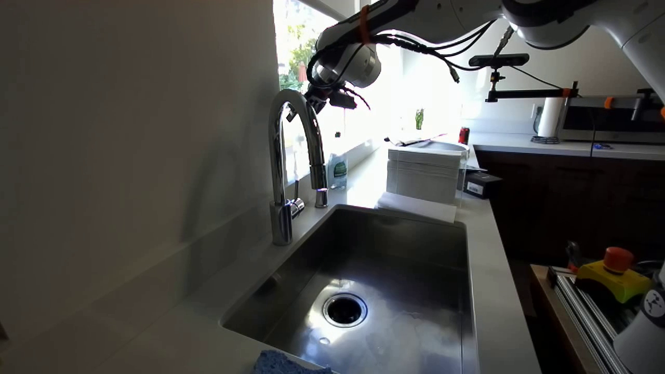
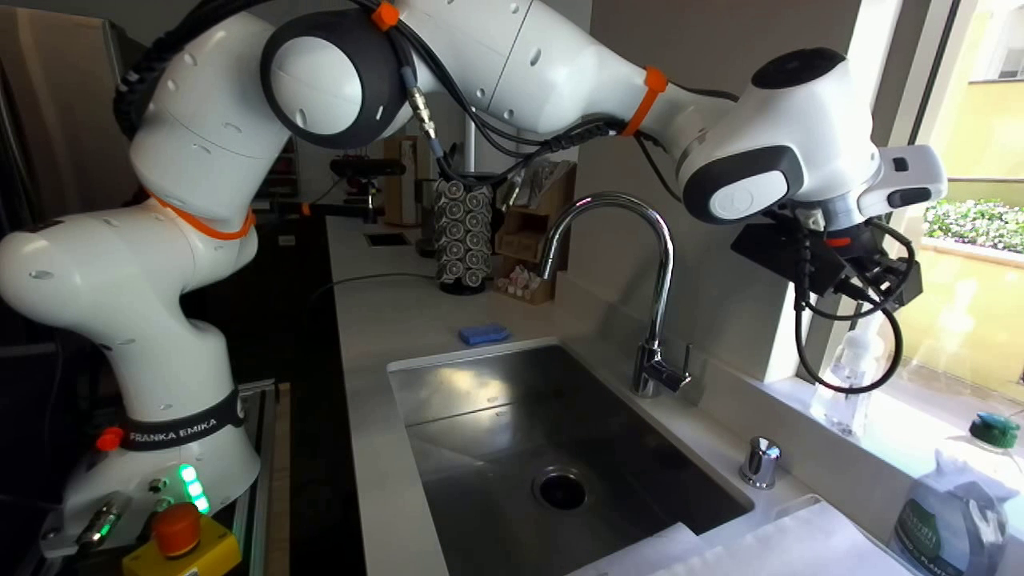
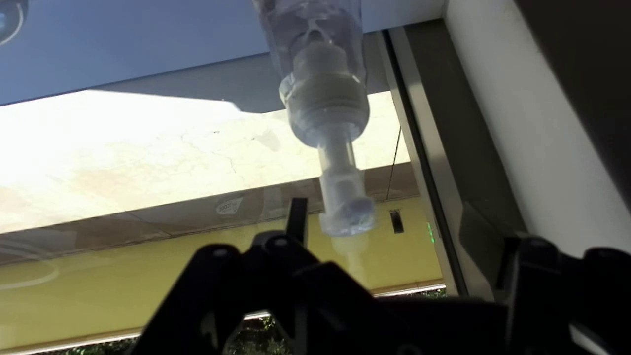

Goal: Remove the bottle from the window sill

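Bottle (image 2: 850,368) at the window (image 2: 980,272), clear and pump-topped, standing upright on the sill (image 2: 900,436), just below the gripper (image 3: 389,227). Not yet held, with fingers (image 3: 297,219) spread wide apart and nothing clasped. Visible between those fingers in the wrist view: the pump (image 3: 345,197), closer to one than to the other, depth hard to judge. Looks like the approach, most likely the lining-up before a grasp. Calls next, by that reading, for a slight sideways shift to centre the bottle, an advance to bring more of it between the fingers, a gentle squeeze, then a lift straight off the sill before any swing away from the window. Worth watching: a cable (image 2: 850,390) looped across the bottle in an exterior view, contact impossible to tell from there. Close by, on the counter (image 2: 376,432) in front of the sill: a green-capped soap (image 2: 956,512), not the target and best given a wide berth on the way out.
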Tool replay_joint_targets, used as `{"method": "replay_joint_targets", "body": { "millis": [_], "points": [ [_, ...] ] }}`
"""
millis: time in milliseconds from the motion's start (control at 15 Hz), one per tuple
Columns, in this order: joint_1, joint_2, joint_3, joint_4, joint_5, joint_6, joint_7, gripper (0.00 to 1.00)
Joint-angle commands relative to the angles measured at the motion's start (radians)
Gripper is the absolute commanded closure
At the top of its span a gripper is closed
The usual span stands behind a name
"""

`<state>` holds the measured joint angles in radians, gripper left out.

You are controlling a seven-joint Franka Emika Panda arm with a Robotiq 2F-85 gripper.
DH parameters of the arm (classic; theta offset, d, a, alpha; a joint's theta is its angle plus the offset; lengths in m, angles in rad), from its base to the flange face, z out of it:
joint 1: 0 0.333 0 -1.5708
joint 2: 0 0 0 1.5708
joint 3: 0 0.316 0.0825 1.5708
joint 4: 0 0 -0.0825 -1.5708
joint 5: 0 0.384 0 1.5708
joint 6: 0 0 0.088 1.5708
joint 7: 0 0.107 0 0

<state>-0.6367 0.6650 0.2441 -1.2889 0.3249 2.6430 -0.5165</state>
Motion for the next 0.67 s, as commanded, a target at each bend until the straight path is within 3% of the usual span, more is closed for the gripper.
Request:
{"method": "replay_joint_targets", "body": {
  "millis": [0,400,600],
  "points": [
    [-0.016,0.044,0.031,0.047,0.020,0.018,-0.043,0.52],
    [-0.026,0.059,0.037,0.068,0.012,0.009,-0.062,0.95],
    [-0.026,0.061,0.036,0.074,0.009,0.003,-0.061,0.93]
  ]
}}
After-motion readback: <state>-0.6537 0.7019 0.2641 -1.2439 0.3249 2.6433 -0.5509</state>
